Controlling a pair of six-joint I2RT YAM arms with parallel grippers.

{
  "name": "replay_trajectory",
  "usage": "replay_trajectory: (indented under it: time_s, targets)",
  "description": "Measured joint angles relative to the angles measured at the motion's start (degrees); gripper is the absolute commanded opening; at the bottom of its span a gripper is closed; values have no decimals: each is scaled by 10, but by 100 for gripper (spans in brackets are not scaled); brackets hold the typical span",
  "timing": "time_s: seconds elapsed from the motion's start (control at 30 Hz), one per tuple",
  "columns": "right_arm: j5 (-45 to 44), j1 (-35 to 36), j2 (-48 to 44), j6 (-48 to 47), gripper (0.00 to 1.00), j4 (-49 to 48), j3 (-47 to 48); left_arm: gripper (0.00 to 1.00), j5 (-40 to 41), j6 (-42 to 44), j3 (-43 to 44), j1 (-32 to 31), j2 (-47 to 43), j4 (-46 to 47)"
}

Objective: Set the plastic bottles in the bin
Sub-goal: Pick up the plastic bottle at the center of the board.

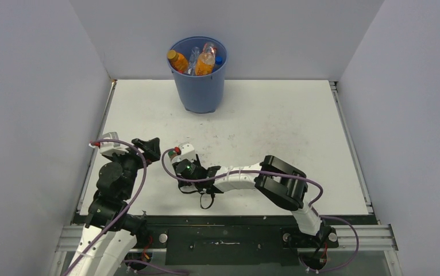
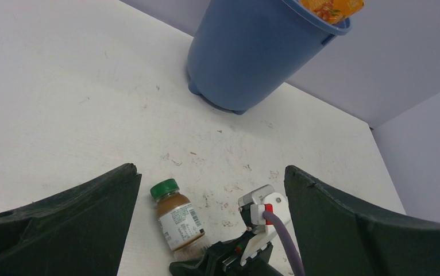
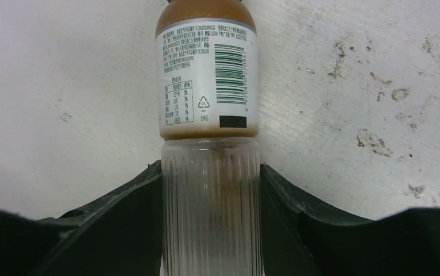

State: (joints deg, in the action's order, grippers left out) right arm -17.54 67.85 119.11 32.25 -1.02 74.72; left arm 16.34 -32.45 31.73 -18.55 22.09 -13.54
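Note:
A small plastic bottle [image 3: 209,86] lies on its side on the white table [image 1: 275,126]. It has a green cap [image 2: 164,188], brown contents and a white label. My right gripper [image 3: 211,172] is shut on its clear ribbed lower body, one finger pressed to each side. In the top view that gripper [image 1: 182,164] covers the bottle. My left gripper [image 2: 211,171] hangs open just left of it, with nothing between its fingers. The blue bin [image 1: 197,86] stands at the back centre. It holds several bottles, among them two orange ones [image 1: 177,60].
Grey walls close in the table on the left, back and right. The right arm's purple cable [image 1: 166,164] loops beside the two grippers. The left arm [image 1: 114,172] stands close to the left wall. The bin [image 2: 246,57] is beyond the held bottle.

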Motion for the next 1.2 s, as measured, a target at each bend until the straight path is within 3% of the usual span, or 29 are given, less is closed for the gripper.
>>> replay_trajectory:
  time_s: [0.2, 0.33, 0.5, 0.87, 0.93, 0.97, 1.2]
  targets:
    - [2, -3, -45, 3, 37, -26, -68, 96, 3, 0, -1, -5, 0, 0]
    - [-2, 3, -125, -15, 37, -19, -156, 97, 24, 2, -1, -19, -11, -2]
    - [-8, 30, -297, -46, 37, -25, -270, 97, 54, 7, -3, -40, -39, -2]
    - [-14, 64, -673, -102, 37, -133, -494, 98, 69, 16, -6, -64, -34, 0]
    - [-13, 64, -719, -112, 37, -143, -525, 100, 37, 16, -10, -65, -28, 11]
    - [-10, 64, -738, -120, 37, -151, -538, 96, 7, 16, -14, -65, -24, 23]
    - [39, 64, -798, -143, 38, -219, -589, 92, -299, -49, -51, -76, 89, 205]
